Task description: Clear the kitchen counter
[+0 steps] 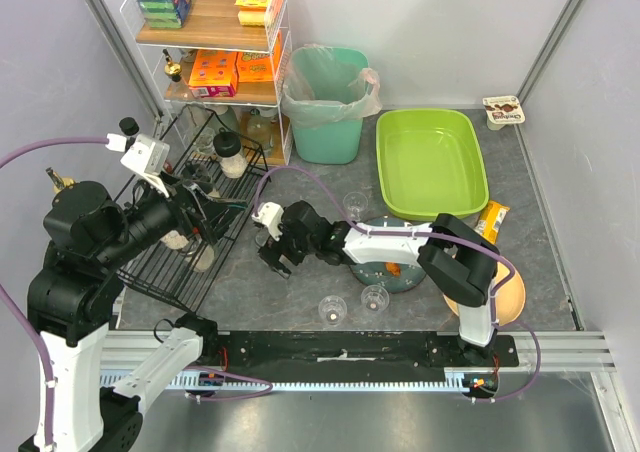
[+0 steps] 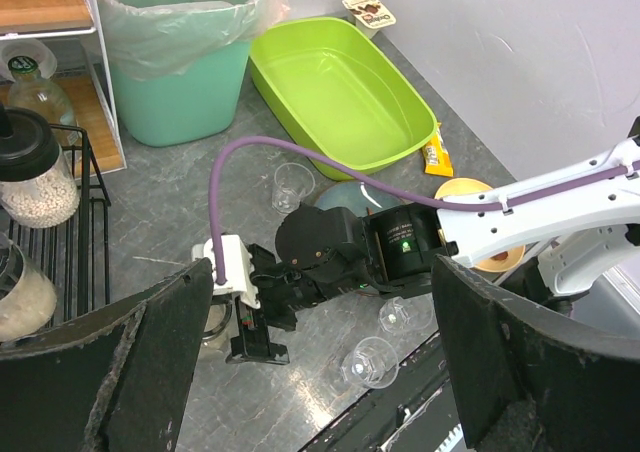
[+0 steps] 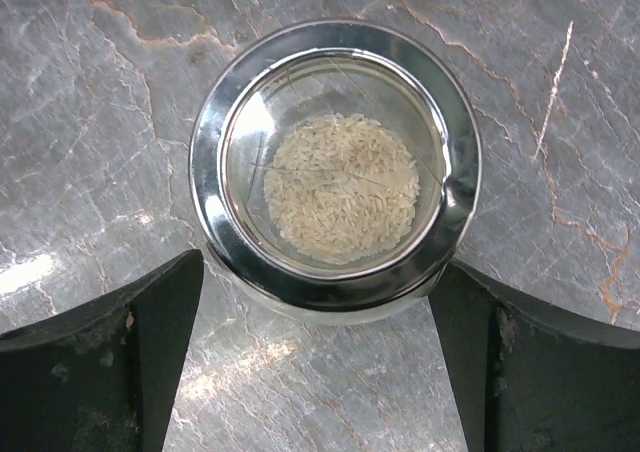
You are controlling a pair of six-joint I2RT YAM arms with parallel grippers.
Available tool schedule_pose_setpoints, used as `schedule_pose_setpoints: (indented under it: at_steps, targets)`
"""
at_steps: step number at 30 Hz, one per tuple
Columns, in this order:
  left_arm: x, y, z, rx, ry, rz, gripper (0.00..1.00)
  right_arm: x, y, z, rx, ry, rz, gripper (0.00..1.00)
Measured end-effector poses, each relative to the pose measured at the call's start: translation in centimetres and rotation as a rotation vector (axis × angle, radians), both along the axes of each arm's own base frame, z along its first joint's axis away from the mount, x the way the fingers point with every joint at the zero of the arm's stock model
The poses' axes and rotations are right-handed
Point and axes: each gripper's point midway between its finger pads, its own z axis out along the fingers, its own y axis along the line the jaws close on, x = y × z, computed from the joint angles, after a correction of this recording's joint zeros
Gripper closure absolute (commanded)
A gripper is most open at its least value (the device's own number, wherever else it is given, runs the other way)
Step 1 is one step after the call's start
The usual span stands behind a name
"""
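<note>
Cups first: two clear plastic cups [image 1: 332, 309] [image 1: 374, 297] stand near the front edge of the counter [image 1: 250, 292], the big dark grey stone-look top that everything here sits on. Just past them the right arm stretches leftward across the counter, and its claw [image 3: 315, 272] points down at a slant with the fingers [image 3: 100, 352] spread wide. A metal-rimmed glass jar [image 3: 335, 182] with some rice in it stands on the stone between them. From the wrist view the pads look just clear of the glass, so it isn't clamped.

A teal plate [image 1: 400, 280] with a small orange bit [image 1: 393, 268] on it lies under that arm. An orange plate [image 1: 508, 297] pokes out by the elbow on the right.

Over on the left, the left claw [image 2: 325, 282] hangs above the black wire rack [image 1: 170, 262], also opened wide and holding nothing. A black-lidded jar [image 1: 232, 154] stands at the rack's far end.

Further back there's a third cup [image 1: 355, 205] and a yellow snack packet [image 1: 491, 218]. The lime green tub [image 1: 385, 162] is behind them. At the far wall stand a teal bin [image 1: 325, 122] with a bag liner and a wire shelf [image 1: 215, 37] of boxes, and a pudding cup [image 1: 503, 110] sits in the corner.
</note>
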Motion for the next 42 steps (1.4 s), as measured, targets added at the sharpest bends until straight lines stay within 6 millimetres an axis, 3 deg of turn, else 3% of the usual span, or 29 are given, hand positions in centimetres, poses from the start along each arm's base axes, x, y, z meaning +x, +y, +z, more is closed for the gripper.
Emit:
schedule_pose_setpoints:
  at_steps: [19,28,32,36,42]
  targets:
    - [0.3,0.3,-0.3,0.007,0.006,0.022,0.05,0.7,1.6,2.1,0.126,-0.059,0.000,0.02]
    - [0.2,0.4,-0.2,0.008,0.001,0.024,0.05,1.0,2.1,0.7,0.131,-0.054,-0.012,0.02]
    - [0.2,0.4,-0.2,0.012,-0.002,0.025,0.05,0.9,2.0,-0.1,0.119,-0.043,-0.014,0.15]
    - [0.3,0.5,-0.2,0.015,-0.005,0.029,0.05,0.9,2.0,-0.2,0.122,-0.043,-0.016,0.37]
    - [0.0,0.9,0.1,0.013,-0.022,0.047,0.05,1.1,2.1,-0.1,0.122,-0.045,-0.031,0.50]
